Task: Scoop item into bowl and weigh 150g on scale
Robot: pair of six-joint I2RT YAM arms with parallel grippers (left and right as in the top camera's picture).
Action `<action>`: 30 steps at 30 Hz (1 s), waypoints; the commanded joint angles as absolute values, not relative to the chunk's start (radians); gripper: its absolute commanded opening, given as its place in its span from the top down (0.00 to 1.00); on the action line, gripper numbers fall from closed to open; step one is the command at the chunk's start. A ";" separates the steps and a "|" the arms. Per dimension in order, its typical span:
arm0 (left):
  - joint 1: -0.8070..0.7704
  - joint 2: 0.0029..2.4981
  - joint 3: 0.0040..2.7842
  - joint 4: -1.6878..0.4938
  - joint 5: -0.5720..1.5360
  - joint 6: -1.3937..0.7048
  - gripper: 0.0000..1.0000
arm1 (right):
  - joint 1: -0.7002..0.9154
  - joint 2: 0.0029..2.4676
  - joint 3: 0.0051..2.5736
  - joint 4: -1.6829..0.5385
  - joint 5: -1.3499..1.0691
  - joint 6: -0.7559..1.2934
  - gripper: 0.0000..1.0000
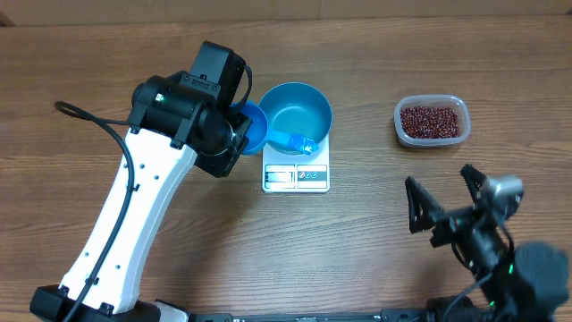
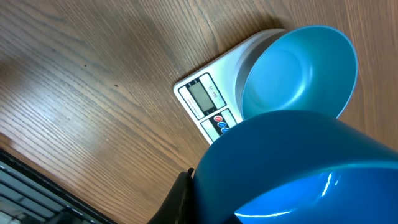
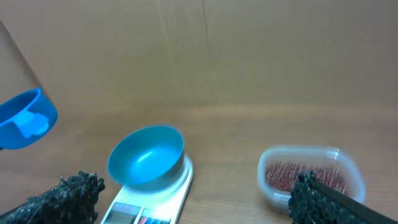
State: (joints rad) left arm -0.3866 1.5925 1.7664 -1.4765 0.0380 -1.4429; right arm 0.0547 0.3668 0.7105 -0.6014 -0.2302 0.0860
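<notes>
The teal-blue bowl [image 1: 295,112] [image 2: 298,71] [image 3: 148,155] stands on the white scale [image 1: 296,176] [image 2: 208,102] [image 3: 155,208], and its inside looks bare. My left gripper [image 1: 235,134] is shut on a small bright blue scoop [image 1: 252,125] [image 2: 298,168] [image 3: 23,118], held in the air just left of the bowl. The red-brown beans [image 1: 433,121] [image 3: 298,174] lie in a clear plastic tub at the right. My right gripper [image 1: 442,192] [image 3: 186,205] hovers open near the front right of the table, with nothing between its fingers.
The clear tub [image 1: 399,121] [image 3: 268,163] sits right of the scale, with bare wood between them. The left arm's white link [image 1: 125,233] slants across the table's left side. A brown wall [image 3: 199,50] rises behind the table.
</notes>
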 commanded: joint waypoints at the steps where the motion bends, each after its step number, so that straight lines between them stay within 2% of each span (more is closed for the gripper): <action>1: -0.392 1.582 1.784 -1.477 0.028 -1.523 0.96 | 0.055 0.549 0.854 -0.671 -0.329 0.173 0.00; 4: -0.392 1.582 1.784 -1.477 0.046 -1.543 0.96 | 0.055 0.674 0.919 -0.662 -0.509 0.177 0.00; 8: -0.392 1.582 1.784 -1.476 0.050 -1.550 0.96 | 0.055 0.812 0.932 -0.542 -0.834 0.213 0.00; 11: -0.392 1.582 1.784 -1.472 0.054 -1.553 0.96 | 0.056 0.899 0.932 -0.365 -1.037 0.304 0.00; 13: -0.392 1.582 1.784 -1.468 0.062 -1.553 0.96 | 0.057 0.962 0.932 -0.215 -1.122 0.452 0.00; 15: -0.392 1.582 1.784 -1.464 0.073 -1.557 0.96 | 0.057 1.021 0.932 -0.111 -1.139 0.617 0.00; 19: -0.392 1.582 1.784 -1.463 0.080 -1.612 0.96 | 0.057 1.109 0.932 -0.050 -1.134 0.808 0.00; 30: -0.393 1.582 1.784 -1.404 0.106 -1.696 0.96 | 0.157 1.177 0.932 -0.009 -0.992 1.025 0.03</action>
